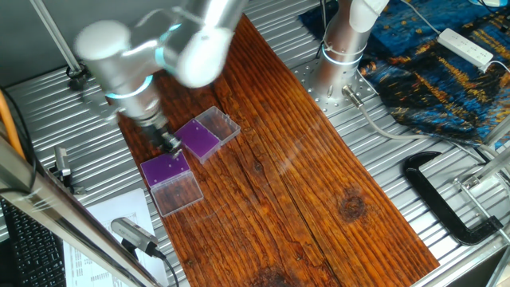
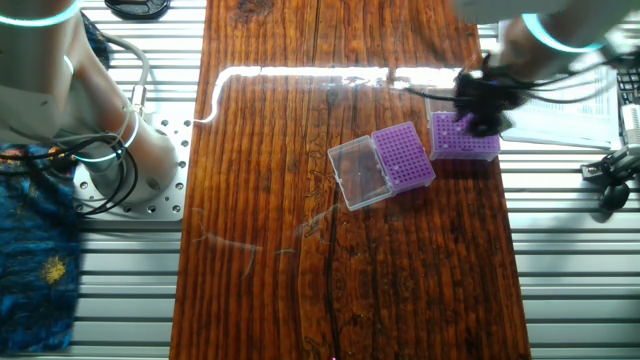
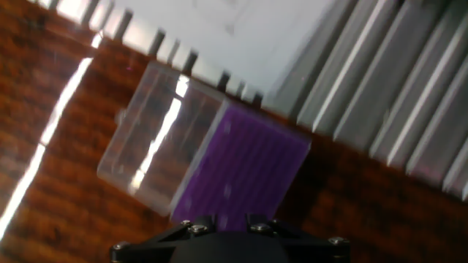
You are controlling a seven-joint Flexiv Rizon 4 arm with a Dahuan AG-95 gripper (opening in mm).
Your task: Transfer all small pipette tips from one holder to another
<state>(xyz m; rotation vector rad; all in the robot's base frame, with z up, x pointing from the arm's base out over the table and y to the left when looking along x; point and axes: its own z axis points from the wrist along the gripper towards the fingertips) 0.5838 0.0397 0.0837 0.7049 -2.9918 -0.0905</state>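
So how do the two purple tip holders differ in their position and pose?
The holder under the gripper sits at the board's edge; the other holder lies nearer the board's middle. The first looks square to the board, the second skewed. Both have purple grids and open clear lids.

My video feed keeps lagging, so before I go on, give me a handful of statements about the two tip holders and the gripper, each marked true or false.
1. Two purple-topped holders sit on the wooden board. True.
2. Both holders have their clear lids closed over the grid. False: the lids are hinged open, lying beside the purple tops.
3. The gripper is over the holder nearer the board's edge. True.
4. The gripper is hovering above the black clamp. False: the clamp lies off the board, far from the gripper.
5. The two holders are stacked one on the other. False: they sit side by side, apart.
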